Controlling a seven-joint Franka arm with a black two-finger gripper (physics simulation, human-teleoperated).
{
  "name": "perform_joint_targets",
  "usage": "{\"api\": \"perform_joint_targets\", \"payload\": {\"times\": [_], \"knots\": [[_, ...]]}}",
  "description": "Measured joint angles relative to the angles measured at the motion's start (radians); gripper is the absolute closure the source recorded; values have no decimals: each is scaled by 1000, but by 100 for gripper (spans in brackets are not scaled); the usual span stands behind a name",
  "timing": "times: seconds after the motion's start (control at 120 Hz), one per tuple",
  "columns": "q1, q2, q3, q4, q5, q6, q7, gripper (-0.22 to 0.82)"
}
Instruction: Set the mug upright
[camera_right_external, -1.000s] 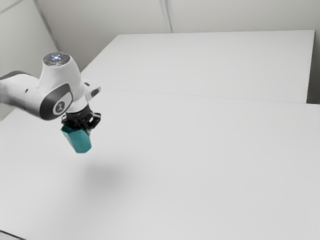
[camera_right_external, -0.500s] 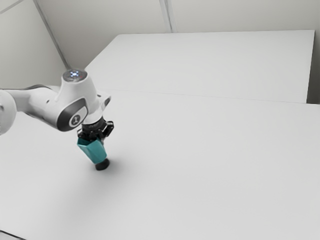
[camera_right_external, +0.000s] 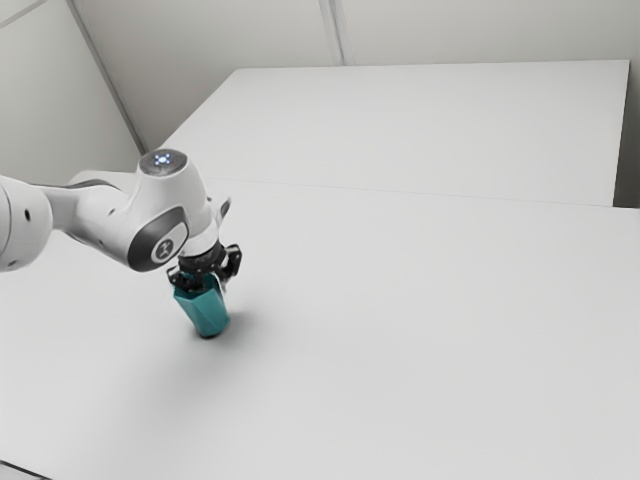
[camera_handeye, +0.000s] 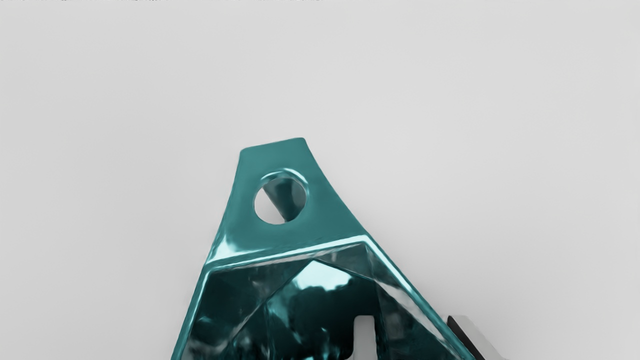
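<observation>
Arm (camera_right_external: 100, 218) in from the exterior view's left, black claw (camera_right_external: 205, 268) (fingers (camera_handeye: 364, 336) apart) downward

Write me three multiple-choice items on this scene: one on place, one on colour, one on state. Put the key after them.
1. Where is the mug in the exterior view?
A) Below the gripper
B) Above the gripper
C) At the exterior view's far right

2. What colour is the mug?
A) Red
B) Yellow
C) Teal

3. How is the mug's mouth?
A) Covered by a lid
B) Open toward the gripper
C) Face down on the table

1: A, the exterior view shows it directly beneath the black gripper.
2: C, both views show its blue-green sides.
3: B, the wrist view looks past the rim into the hollow, where one finger reaches in.
</observation>
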Motion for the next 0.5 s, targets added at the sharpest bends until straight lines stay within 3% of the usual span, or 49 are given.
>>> {"api": "perform_joint_targets", "payload": {"times": [0.1, 0.208, 0.5], "knots": [[-2, -13, 0, 1, -3, 1, -9, 34], [-5, -28, -1, 1, -4, 2, -18, 20], [-40, -102, -1, 3, -5, -38, -34, 5]]}}
